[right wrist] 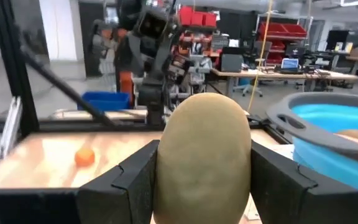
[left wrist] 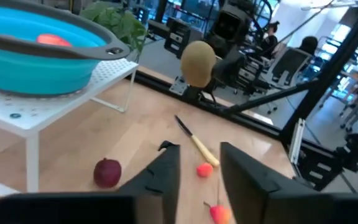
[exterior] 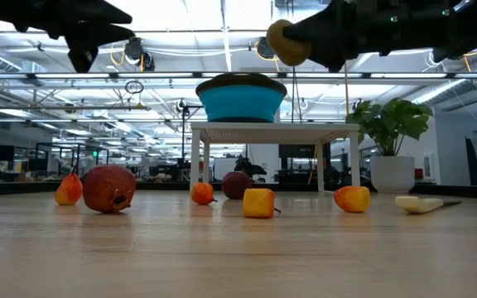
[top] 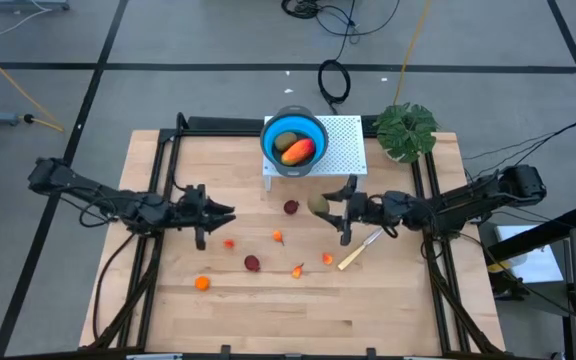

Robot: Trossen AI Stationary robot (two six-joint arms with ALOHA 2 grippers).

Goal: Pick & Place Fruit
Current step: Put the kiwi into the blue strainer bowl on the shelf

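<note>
A: Brownish-green, that oval (right wrist: 204, 158), and it sits squarely between the right gripper's (top: 340, 212) fingers (right wrist: 132, 180), one dark finger pressed on each flank.

B: Off the surface (top: 398, 300)?

A: Yes. The low view shows it up in the air at the arm's tip, above everything on the wood. From above it is just in front of the white rack (top: 343, 150), near the blue bowl (top: 293, 143).

B: And in the bowl?

A: A second green oval (top: 285, 140) and the long red-orange piece (top: 299, 151), side by side.

B: The rest of the fruit?

A: Loose on the wood. One dark red ball (top: 291, 207) lies just beside the held oval, another (top: 252, 263) nearer the front. Small orange bits are scattered between the arms: one (top: 229, 243) by the left gripper (top: 216, 214), one (top: 279, 237) mid-surface, two (top: 298, 270) (top: 328, 259) close to the knife (top: 358, 251), and one (top: 202, 283) towards the front left.

B: The left gripper?

A: Raised above the surface on its own side, well apart from the oval. Its fingers (left wrist: 166, 180) stand a little apart with nothing between them.

B: Anything else?

A: A plant (top: 406, 130) at the back right corner.
</note>
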